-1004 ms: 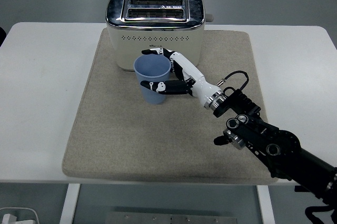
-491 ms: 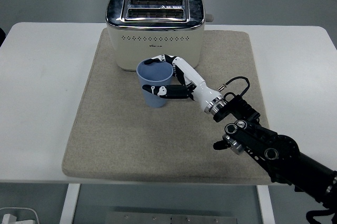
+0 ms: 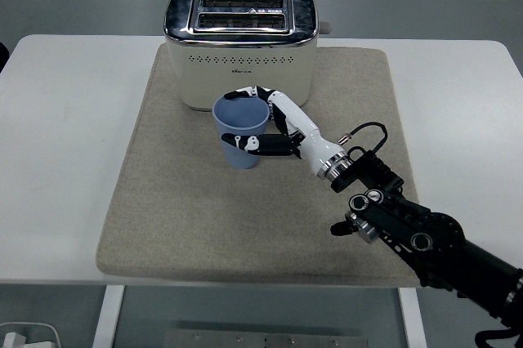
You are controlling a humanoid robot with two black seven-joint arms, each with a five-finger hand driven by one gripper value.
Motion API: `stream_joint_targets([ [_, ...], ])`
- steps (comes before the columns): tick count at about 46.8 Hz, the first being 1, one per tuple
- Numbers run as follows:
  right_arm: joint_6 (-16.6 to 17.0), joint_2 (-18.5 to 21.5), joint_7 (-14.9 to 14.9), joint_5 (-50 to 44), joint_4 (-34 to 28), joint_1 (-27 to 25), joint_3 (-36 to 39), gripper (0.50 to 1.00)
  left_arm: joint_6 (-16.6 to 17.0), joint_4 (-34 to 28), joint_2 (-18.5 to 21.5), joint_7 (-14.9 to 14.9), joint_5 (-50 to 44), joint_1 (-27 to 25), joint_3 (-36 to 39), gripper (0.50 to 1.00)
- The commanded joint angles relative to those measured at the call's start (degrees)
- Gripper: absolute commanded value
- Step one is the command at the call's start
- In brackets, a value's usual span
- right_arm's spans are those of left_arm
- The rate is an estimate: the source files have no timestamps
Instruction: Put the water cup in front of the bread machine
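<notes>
A blue water cup (image 3: 239,131) stands upright on the beige mat (image 3: 180,201), just in front of the cream and chrome bread machine (image 3: 241,42). My right hand (image 3: 263,118) reaches in from the lower right and its white and black fingers (image 3: 255,145) are wrapped around the cup's right side. The cup's bottom is at the mat; I cannot tell if it rests on it. The left arm is out of view.
The mat covers the middle of the white table (image 3: 65,160). The bread machine stands at the mat's far edge with its two slots empty. My right forearm (image 3: 409,229) crosses the mat's lower right corner.
The hand and cup have moved only very slightly, staying just in front of the bread machine. Between the last two frames there is barely any motion.
</notes>
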Motion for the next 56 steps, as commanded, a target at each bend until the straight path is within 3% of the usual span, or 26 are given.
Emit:
stream_joint_targets([
  [1, 0.0, 0.0, 0.4, 0.0, 0.0, -0.1, 0.1, 0.787, 0.0, 0.0, 0.0, 0.0, 0.0, 0.0, 0.0, 1.0],
  [6, 0.0, 0.0, 1.9, 0.0, 0.0, -0.4, 0.1, 0.799, 0.0, 0.0, 0.0, 0.0, 0.0, 0.0, 0.0, 1.0],
  [20, 0.0, 0.0, 1.9, 0.2, 0.1, -1.0, 0.3, 0.862, 0.0, 0.0, 0.0, 0.0, 0.0, 0.0, 0.0, 1.0],
  [28, 0.1, 0.0, 2.0, 0.4, 0.0, -1.1, 0.5, 0.923, 0.0, 0.0, 0.0, 0.0, 0.0, 0.0, 0.0, 1.0],
  [56, 0.2, 0.0, 2.1, 0.5, 1.0, -1.1, 1.0, 0.926, 0.0, 0.0, 0.0, 0.0, 0.0, 0.0, 0.0, 1.0],
])
